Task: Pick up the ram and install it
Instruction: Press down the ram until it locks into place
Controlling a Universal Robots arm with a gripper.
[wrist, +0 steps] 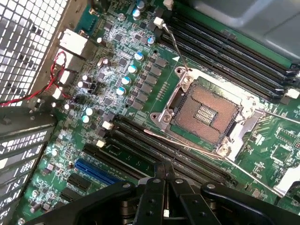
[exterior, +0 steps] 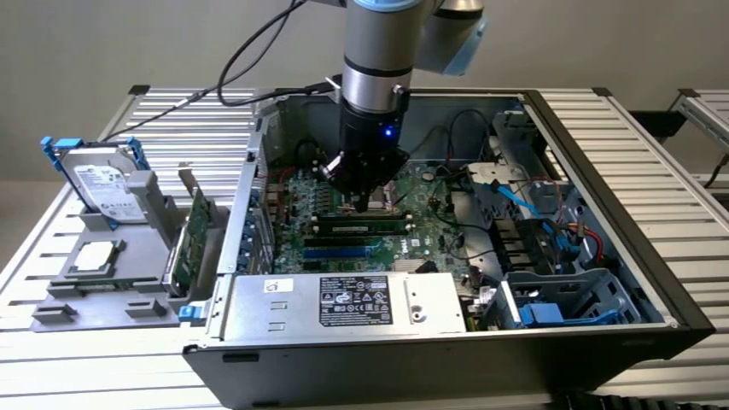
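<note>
Gripper hangs inside the open computer case, its fingers pressed together with nothing between them, tips just above the motherboard beside the bare CPU socket. Just in front of it in the exterior view, the ram sits seated in a black memory slot: a long, narrow green stick with a row of dark chips. In the wrist view, four black slots run past the closed fingertips. One silver power supply carries a dark label whose print is too small to read. On the counter, a grey holder carries one hard drive with blue rails and one green expansion card.
</note>
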